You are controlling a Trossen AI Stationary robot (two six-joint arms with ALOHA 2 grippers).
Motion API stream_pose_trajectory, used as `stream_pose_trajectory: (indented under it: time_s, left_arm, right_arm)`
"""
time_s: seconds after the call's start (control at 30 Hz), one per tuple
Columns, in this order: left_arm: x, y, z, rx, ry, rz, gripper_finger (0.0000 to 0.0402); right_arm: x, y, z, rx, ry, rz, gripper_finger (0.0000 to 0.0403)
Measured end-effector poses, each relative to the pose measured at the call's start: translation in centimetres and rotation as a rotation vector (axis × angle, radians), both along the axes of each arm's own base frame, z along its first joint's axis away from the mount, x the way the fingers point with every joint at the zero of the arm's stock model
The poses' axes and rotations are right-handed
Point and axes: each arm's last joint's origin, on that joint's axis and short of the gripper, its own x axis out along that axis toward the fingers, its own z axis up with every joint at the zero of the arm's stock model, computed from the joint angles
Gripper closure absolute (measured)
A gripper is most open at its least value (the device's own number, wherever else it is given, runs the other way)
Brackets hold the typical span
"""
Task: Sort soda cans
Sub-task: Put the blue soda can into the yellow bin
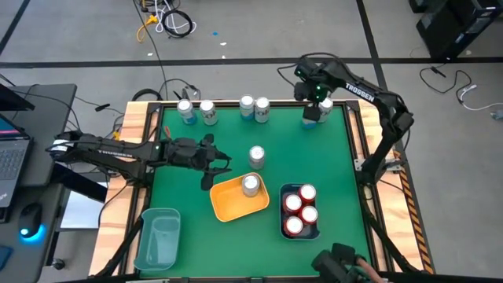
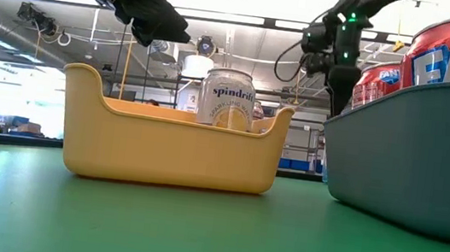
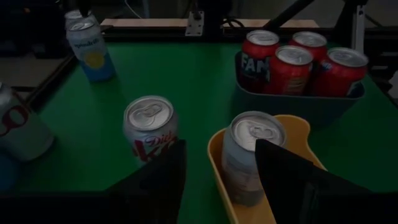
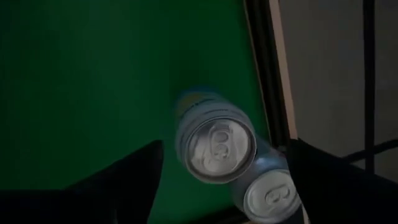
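Several red soda cans [image 1: 300, 208] stand in a dark blue bin [image 1: 284, 228] at the near right. One silver can [image 1: 250, 185] stands in the yellow bin [image 1: 228, 206]. Another silver can [image 1: 256, 157] stands on the mat just beyond it. Several silver cans [image 1: 208, 112] line the far edge. My left gripper [image 1: 214, 167] hangs open, raised left of the yellow bin, with nothing between its fingers. My right gripper [image 4: 225, 149] is open and points down over two cans [image 4: 214, 146] in the far right corner [image 1: 318, 112].
An empty teal bin [image 1: 157, 238] sits at the near left corner. A wooden frame [image 1: 355, 134] borders the green mat. Mostly bare mat lies between the far row of cans and the bins. A laptop [image 1: 12, 149] rests off the table's left side.
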Motion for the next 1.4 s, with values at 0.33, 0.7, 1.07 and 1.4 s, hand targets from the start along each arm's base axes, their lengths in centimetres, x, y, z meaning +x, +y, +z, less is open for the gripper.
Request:
stream_pose_trajectory:
  time_s: [0.33, 0.7, 1.07, 1.4]
  left_arm:
    - [-0.1, 0.2, -0.1, 0.001, 0.015, 0.008, 0.0204]
    - [-0.1, 0.2, -0.1, -0.001, 0.014, 0.008, 0.0204]
    - [0.0, 0.3, 0.0, 0.007, -0.005, 0.028, 0.0204]
    - [-1.4, 1.4, 1.6, -0.049, -0.072, 0.002, 0.0204]
  right_arm:
    - [-0.9, -0.6, -3.9, 0.03, 0.023, -0.015, 0.0051]
    - [-1.4, -0.6, -7.5, 0.026, 0.017, -0.024, 0.0052]
    - [0.0, 0.6, -7.3, 0.035, 0.016, 0.01, 0.0115]
    - [5.9, 6.1, 1.2, -0.03, -0.107, 0.135, 0.0115]
